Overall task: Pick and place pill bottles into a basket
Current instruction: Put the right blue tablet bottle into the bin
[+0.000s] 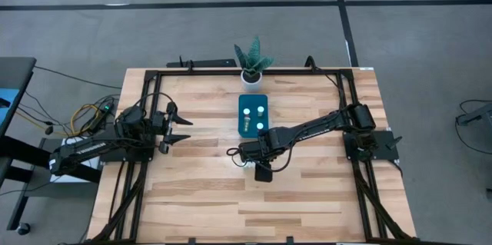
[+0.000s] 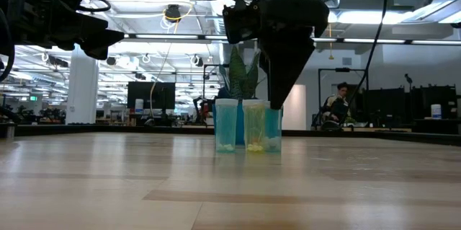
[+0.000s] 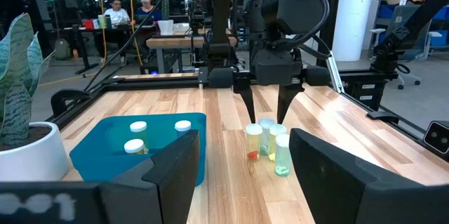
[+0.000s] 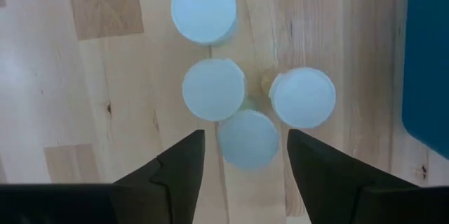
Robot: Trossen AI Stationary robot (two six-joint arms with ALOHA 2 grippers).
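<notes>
Several small pill bottles with white caps stand upright in a tight cluster on the wooden table, just near of the basket. The teal basket holds three more bottles. My right gripper points down over the cluster, open, with one finger on each side of the nearest cap; its tips hang about level with the bottle tops and touch nothing that I can see. My left gripper waits open and level at the table's left side.
A white pot with a spiky green plant stands at the far edge behind the basket. A black frame runs around the table. Bare wood lies toward the near edge. People sit in the room beyond.
</notes>
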